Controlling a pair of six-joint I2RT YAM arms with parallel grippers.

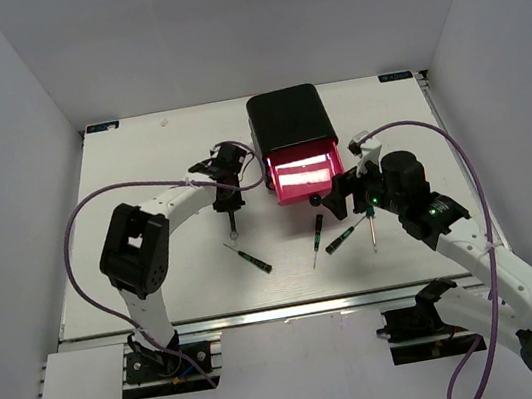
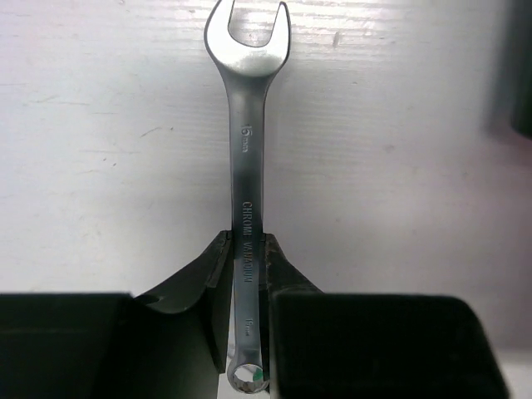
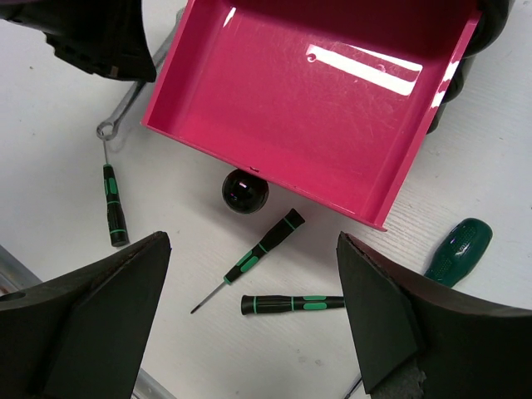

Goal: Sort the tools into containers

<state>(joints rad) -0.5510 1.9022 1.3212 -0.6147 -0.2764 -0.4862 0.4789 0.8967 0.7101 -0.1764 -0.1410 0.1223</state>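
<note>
Your left fingers [image 2: 208,274] are closed on the shaft of the flat silver chrome wrench [image 2: 248,166]. In the left wrist view it runs straight up the middle of the frame, its open jaw end at the top edge and its ring end at the bottom, behind the grip. Whether the wrench touches the white table [image 1: 138,159] you cannot tell from that view. In the top view it sits just left of the bright pink open drawer [image 3: 332,125], which juts toward the bottom of the frame from the black rounded-corner box [image 1: 290,115] at upper centre. Your right fingers [image 3: 100,316] are spread wide with nothing between them, filling the lower left and lower right corners of the right wrist view. They hang over the table just in front of the drawer's round black knob [image 3: 245,191]. Below the knob lies one thin black-and-green screwdriver [image 3: 259,249] on a diagonal, and a second thin screwdriver [image 3: 291,303] lies nearly level just beneath it. A third thin screwdriver [image 3: 112,205] rests at the left of that frame, well apart from those two. The larger green-handled screwdriver [image 3: 459,248] lies at the right edge, just beside the drawer's front corner.
</note>
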